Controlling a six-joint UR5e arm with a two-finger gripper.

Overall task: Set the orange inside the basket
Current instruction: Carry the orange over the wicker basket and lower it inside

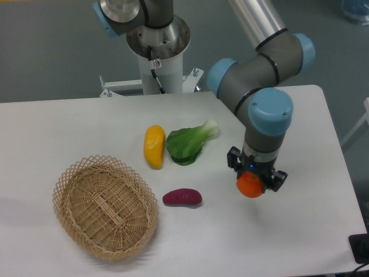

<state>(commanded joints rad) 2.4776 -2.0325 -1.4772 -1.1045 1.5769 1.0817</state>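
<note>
A big white table (69, 127) holds everything. The grey robot arm with blue caps (262, 66) reaches down over the table's right side. At about eight o'clock on the table sits the large oval basket woven of tan wicker (105, 206), with nothing inside it. The black two-finger gripper (252, 180) points down at about four o'clock and is clamped around the small round bright-orange fruit (250, 186), well apart from the basket. Near the middle lie a green leafy vegetable (188, 144), a long yellow mango-like fruit (154, 146) just beside it at nine o'clock, and a purple sweet potato (182, 198) below them.
</note>
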